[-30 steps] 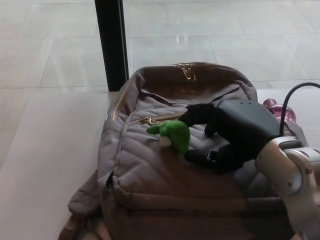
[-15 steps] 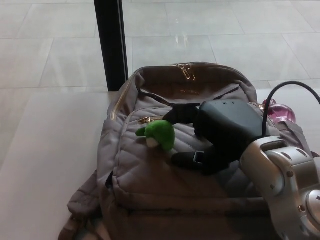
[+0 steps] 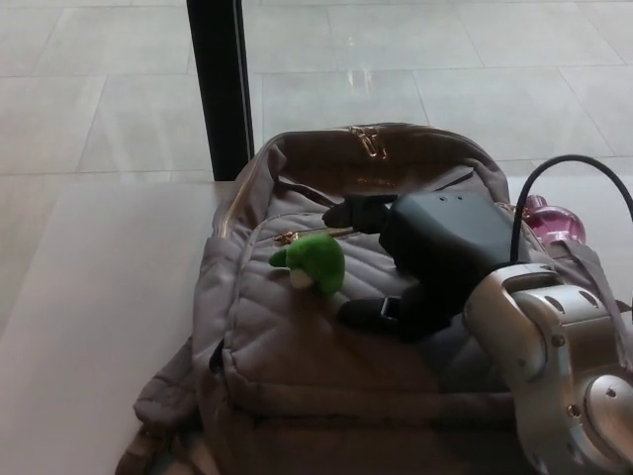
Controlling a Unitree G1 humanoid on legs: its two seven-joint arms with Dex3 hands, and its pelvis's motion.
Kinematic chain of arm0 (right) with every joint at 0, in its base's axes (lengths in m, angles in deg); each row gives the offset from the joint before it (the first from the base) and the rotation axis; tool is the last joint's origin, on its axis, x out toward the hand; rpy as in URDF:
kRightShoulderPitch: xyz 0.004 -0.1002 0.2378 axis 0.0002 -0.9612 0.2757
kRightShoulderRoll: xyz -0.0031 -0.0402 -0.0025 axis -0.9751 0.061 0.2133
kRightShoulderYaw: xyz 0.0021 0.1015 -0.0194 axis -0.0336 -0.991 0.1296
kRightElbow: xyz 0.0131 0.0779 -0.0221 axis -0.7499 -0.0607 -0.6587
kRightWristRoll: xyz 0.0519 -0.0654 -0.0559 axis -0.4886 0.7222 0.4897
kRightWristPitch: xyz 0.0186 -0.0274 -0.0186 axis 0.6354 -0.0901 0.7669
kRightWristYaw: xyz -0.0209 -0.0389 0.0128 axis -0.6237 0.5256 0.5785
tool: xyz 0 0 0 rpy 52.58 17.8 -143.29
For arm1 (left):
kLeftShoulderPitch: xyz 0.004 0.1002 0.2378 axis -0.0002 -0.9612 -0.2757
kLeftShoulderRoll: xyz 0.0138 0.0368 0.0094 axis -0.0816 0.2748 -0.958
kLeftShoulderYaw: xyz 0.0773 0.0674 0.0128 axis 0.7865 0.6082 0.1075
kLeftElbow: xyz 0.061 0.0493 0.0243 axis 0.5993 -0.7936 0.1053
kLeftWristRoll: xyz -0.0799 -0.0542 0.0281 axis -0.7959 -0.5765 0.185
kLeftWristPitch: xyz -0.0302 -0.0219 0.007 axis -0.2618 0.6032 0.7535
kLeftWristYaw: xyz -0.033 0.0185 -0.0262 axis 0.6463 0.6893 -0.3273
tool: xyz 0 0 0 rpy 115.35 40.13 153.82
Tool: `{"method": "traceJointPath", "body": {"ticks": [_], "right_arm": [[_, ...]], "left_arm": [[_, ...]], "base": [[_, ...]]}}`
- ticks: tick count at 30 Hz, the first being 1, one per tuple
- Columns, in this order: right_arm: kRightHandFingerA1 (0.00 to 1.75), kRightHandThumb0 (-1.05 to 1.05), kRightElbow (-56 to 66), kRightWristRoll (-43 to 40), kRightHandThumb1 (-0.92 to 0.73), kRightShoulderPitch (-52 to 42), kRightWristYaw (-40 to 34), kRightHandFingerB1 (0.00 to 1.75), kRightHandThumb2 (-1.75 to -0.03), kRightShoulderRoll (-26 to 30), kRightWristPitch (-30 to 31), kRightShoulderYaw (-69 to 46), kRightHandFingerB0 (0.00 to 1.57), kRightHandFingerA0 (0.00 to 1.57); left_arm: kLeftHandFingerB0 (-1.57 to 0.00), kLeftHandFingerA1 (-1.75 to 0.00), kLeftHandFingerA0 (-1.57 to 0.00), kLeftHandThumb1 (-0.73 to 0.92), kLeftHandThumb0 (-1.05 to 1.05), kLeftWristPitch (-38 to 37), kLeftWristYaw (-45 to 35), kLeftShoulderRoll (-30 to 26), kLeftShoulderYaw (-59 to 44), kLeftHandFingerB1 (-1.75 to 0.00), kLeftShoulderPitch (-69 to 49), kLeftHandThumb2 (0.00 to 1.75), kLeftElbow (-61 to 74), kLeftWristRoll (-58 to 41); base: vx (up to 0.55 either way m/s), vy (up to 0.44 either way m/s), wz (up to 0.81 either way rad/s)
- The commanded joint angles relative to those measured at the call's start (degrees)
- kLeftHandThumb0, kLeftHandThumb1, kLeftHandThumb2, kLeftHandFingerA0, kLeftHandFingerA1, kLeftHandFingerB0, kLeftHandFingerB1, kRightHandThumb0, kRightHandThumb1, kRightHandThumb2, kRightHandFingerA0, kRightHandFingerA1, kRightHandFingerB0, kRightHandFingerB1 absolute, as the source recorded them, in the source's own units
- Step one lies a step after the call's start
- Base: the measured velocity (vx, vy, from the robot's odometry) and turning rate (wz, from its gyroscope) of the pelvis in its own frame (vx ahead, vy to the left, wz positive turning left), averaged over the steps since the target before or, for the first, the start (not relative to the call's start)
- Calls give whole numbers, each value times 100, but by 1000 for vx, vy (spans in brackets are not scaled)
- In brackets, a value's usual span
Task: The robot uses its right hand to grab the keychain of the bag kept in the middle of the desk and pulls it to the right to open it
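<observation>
A quilted grey fabric bag lies mid-desk, with a fuzzy green plush keychain on its front by the gold zip. Just right, the boxy black right hand spreads its fingers wide, holding nothing

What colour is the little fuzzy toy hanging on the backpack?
Bright green, with a small white patch. The plush keychain shows best in the head view, on the grey backpack.

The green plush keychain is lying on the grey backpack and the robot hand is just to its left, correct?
Not quite. In the head view the robot hand is to the right of the green plush keychain, which does lie on the grey backpack.
</observation>
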Motion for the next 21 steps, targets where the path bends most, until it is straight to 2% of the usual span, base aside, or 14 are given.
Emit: {"method": "traceJointPath", "body": {"ticks": [1, 2, 3, 4, 5, 6, 8, 9, 12, 16, 17, 19, 21], "right_arm": [[151, -105, -159, 540, -59, 50, 454, 48, -107, -199, 528, 158, 27, 96], [173, -104, -170, 605, -68, 88, 556, 37, -70, -224, 577, 185, 25, 78], [171, -105, -179, 651, -70, 150, 710, 36, -69, -233, 634, 207, 22, 77], [145, -104, -191, 697, -57, 247, 924, 39, -106, -251, 737, 232, 9, 88], [145, -104, -201, 746, -57, 325, 1080, 39, -106, -281, 831, 251, 9, 88], [167, -105, -225, 738, -71, 361, 1130, 33, -69, -331, 891, 249, 20, 74], [164, -105, -259, 751, -74, 426, 1173, 34, -65, -374, 901, 246, 20, 78], [168, -105, -275, 768, -72, 477, 1224, 35, -70, -377, 899, 255, 19, 75], [165, -105, -272, 776, -73, 510, 1275, 36, -69, -384, 886, 241, 18, 77], [153, -105, -235, 807, -72, 661, 1599, 38, -67, -308, 809, 269, 17, 78], [139, -105, -217, 835, -56, 665, 1634, 46, -101, -283, 775, 286, 12, 86], [131, -105, -178, 882, -57, 680, 1749, 46, -102, -264, 762, 309, 13, 79], [136, -102, -138, 872, -55, 612, 1678, 44, -99, -300, 724, 280, 17, 84]], "left_arm": [[-61, -51, -74, 88, -72, 108, -28, -28, -64, -46, -4, 66, 56, -105], [-61, -51, -75, 88, -72, 98, -42, -31, -75, -45, -7, 66, 49, -112], [-60, -51, -73, 88, -72, 74, -38, -29, -66, -46, -15, 67, 53, -95], [-60, -52, -76, 87, -74, 64, -93, -28, -91, -46, -14, 66, 41, -122], [-60, -52, -76, 87, -74, 94, -133, -27, -131, -46, 4, 66, 12, -163], [-61, -52, -78, 87, -74, 104, -90, -33, -100, -45, -5, 66, 9, -117], [-59, -50, -75, 89, -74, 37, -108, -49, -19, -45, -48, 67, 23, -26], [-60, -50, -76, 89, -74, -39, -92, -51, 17, -45, -77, 67, 29, 16], [-60, -50, -74, 89, -74, -46, -105, -43, 23, -45, -77, 67, 14, 1], [-61, -50, -77, 90, -75, 7, -94, -34, -10, -45, -102, 67, 83, -48], [-61, -50, -77, 90, -75, 19, -124, -39, -29, -45, -87, 67, 53, -68], [-61, -51, -78, 89, -75, 76, -121, -23, -78, -46, -57, 67, 44, -112], [-61, -50, -76, 90, -75, 110, -156, -25, -90, -45, -55, 67, 51, -120]], "base": [[0, 0, 0], [0, 0, 0], [0, 0, 0], [0, 0, 0], [0, 0, 0], [0, 0, 0], [0, 0, 0], [0, 0, 0], [0, 0, 0], [0, 0, 0], [0, 0, 0], [0, 0, 0], [0, 0, 0]]}}
